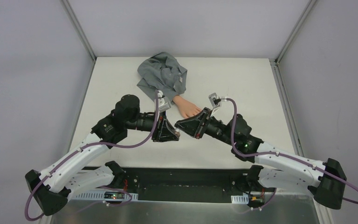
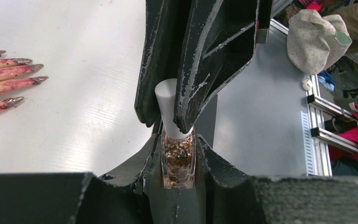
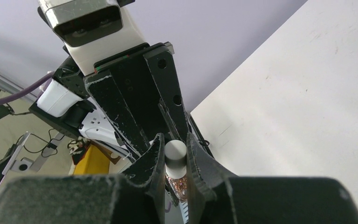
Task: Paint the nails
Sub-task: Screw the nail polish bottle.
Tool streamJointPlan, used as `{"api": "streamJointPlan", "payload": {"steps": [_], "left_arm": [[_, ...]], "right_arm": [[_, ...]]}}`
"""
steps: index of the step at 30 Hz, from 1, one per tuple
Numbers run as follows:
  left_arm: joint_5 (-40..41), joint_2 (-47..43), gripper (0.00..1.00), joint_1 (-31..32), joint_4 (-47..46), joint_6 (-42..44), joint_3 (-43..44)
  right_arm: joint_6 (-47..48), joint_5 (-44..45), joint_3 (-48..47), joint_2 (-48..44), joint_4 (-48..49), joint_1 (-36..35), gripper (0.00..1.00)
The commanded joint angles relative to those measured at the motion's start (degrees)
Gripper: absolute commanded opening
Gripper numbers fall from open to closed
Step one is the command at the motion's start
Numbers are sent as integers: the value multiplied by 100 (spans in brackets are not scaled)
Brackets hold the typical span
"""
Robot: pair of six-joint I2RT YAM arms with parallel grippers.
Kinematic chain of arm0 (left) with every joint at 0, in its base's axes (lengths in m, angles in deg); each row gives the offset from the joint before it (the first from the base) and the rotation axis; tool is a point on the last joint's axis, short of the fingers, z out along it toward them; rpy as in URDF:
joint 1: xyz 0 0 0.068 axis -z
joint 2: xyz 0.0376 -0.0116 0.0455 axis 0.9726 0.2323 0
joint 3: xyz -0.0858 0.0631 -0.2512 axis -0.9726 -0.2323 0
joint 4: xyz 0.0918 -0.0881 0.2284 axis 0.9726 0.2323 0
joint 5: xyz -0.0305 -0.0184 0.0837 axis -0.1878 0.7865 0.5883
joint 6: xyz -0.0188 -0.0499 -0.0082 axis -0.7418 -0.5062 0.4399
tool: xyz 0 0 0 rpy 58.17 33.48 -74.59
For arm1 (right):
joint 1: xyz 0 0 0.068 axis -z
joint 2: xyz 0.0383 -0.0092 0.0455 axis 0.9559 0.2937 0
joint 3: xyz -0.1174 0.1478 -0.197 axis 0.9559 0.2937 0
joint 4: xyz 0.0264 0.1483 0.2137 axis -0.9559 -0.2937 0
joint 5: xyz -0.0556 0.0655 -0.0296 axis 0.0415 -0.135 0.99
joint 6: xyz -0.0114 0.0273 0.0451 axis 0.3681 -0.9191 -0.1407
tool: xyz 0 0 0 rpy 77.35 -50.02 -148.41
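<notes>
Nails [image 2: 36, 68] lie mid-table [image 1: 121, 93]. Left gripper [image 2: 179, 140] clamps the polish bottle [image 2: 179, 163]; right gripper [image 3: 174, 142] pinches its cap [image 2: 165, 100]. Twist squarely, bottle steady.

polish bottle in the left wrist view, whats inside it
Coppery glitter flakes show through the clear glass of the polish bottle. Its white cap is on, pinched in the jaws of the right gripper, so any brush inside is hidden.

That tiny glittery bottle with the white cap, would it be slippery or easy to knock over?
Probably rigid and breakable: the bottle looks like clear glass, so a drop might crack it. Its smooth sides could be slippery, though the left tool clamps it. Tall and narrow under its white cap, it might tip if pushed.
</notes>
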Motion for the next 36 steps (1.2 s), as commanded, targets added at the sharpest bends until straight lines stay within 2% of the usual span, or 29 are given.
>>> {"api": "streamJointPlan", "payload": {"steps": [1, 10, 16, 24, 36], "left_arm": [[422, -111, 0, -97, -769, 114, 54], [504, -27, 0, -200, -769, -26, 77], [522, -27, 0, -246, -768, -43, 73], [787, -92, 0, -265, -771, -29, 23], [1600, -212, 0, -265, -768, -96, -101]], "right_arm": [[22, 96, -101, 126, -407, -285, 0], [590, 1188, -175, 256, -479, -1003, 0], [801, 1509, -189, 406, -347, -1302, 0], [357, 2088, -418, 734, -554, -1484, 0], [-540, 4159, -1137, 1265, -1656, -1970, 0]]}}
